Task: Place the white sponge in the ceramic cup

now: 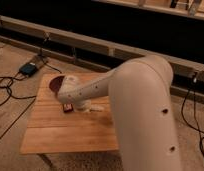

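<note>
My gripper (81, 104) is low over the middle of the wooden table (55, 135), at the end of the thick white arm that crosses the view. It is shut on the white sponge (95, 107), a small off-white piece that sticks out to the right of the gripper's tip above the tabletop. I cannot see the ceramic cup; the arm covers the right half of the table.
A dark reddish-brown bowl (55, 84) sits at the table's back left, just behind the arm's wrist. A small dark red thing (67, 108) lies left of the gripper. Cables and a blue box (29, 68) lie on the floor to the left.
</note>
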### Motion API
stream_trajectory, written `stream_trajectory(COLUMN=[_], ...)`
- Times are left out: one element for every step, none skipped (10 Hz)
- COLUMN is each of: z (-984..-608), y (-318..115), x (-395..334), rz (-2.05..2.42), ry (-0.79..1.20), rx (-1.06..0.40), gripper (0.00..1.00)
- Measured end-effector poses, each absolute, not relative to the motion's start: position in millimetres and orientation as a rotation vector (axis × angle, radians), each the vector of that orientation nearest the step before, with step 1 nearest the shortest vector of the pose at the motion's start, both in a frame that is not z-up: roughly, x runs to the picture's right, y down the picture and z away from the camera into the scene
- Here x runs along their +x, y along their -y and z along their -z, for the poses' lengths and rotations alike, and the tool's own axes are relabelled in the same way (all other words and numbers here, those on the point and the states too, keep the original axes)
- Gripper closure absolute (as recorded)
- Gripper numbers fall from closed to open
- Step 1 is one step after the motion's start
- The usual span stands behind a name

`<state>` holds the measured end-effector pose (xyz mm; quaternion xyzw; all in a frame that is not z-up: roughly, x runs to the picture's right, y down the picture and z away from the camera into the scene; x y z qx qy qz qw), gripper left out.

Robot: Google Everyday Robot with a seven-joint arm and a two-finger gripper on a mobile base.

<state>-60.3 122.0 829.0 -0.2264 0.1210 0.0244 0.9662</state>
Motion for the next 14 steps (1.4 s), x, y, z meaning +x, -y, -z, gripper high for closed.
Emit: stream_trajectory(z=[-824,-818,-812,-807,-803,-800,-797,-794,-791,-789,-788,-787,-786,-784], y=[-117,-110,-103,-97,-90,-83,-74,-67,-60,-57,-60,-63,-68,-71], x=[-54,-48,-40,-35,-35,-37,-37,-32,-26,-16,-5,5,15,23], rz=[-0.100,-0.157,-0.203,-0.236,-0.255,-0.266,-0.287,-0.309,-0.338,-0.374,-0.403,-0.429,-0.459,-0.490], ry=[-0.242,-0.237,-0.231,-0.225,-0.210,-0.194,-0.178,-0.175,-0.170,-0.170,-0.179,-0.184,-0.188,-0.184], rx=[-0.439,-0.416,-0.394,-0.376,-0.358,-0.342,-0.323,-0.305,-0.286,-0.270,-0.263,-0.259,-0.253,-0.244], gripper=[1.00,1.00,1.00,1.00,1.00,1.00,1.00,1.00,1.00,1.00,1.00,1.00,1.00,1.00])
